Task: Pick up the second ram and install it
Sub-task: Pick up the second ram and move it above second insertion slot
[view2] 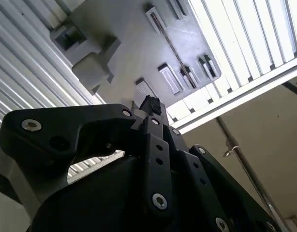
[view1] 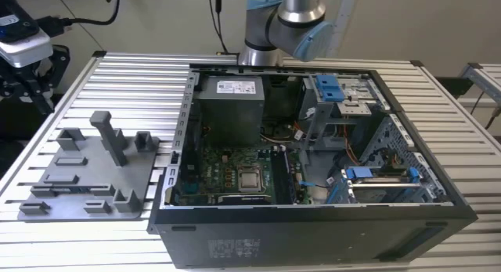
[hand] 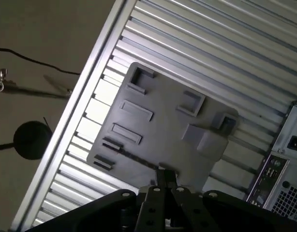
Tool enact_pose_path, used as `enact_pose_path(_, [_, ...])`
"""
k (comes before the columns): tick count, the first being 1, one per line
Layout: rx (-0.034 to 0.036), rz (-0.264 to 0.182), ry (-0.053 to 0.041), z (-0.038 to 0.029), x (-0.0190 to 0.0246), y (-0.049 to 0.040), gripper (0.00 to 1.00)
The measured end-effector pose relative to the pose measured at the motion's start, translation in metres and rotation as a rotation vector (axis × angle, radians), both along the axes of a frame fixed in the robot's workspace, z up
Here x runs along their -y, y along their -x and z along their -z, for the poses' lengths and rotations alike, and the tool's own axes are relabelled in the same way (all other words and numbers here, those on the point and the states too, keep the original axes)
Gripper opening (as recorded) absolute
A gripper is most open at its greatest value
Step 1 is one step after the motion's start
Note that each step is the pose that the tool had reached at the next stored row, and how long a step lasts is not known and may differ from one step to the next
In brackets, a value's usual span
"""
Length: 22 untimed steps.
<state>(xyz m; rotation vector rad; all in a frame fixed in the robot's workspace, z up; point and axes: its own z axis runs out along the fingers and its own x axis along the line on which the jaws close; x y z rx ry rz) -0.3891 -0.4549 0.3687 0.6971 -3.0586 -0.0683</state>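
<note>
My gripper [hand: 166, 178] hangs high above the grey fixture plate [hand: 163, 121], with its black fingertips [view2: 149, 104] together and nothing between them. In the exterior view the gripper [view1: 30, 87] is at the far upper left, beyond the plate [view1: 86, 166]. A long thin dark stick, which I take for the second ram [hand: 134, 157], stands on edge in a slot along the plate's near side. It shows as a fine line [view2: 173, 48] in the second wrist view and as a thin strip [view1: 74, 189] in the exterior view. The gripper is well clear of it.
The open computer case [view1: 313, 225] fills the exterior view's right. Inside are the green motherboard [view1: 227, 172], the power supply [view1: 231, 108] and blue drive clips [view1: 329, 87]. Upright grey blocks [view1: 109, 137] rise from the plate. The slatted table's edge [hand: 90, 96] and the floor lie beside it.
</note>
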Motion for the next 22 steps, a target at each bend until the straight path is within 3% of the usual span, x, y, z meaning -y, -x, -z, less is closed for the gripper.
enact_pose_path(12, [-0.0001, -0.144, 0.0000, 0.0000, 0.0000, 0.0000, 0.11])
enact_pose_path(22, [-0.0001, -0.155, 0.0001, 0.0000, 0.0000, 0.0000, 0.11])
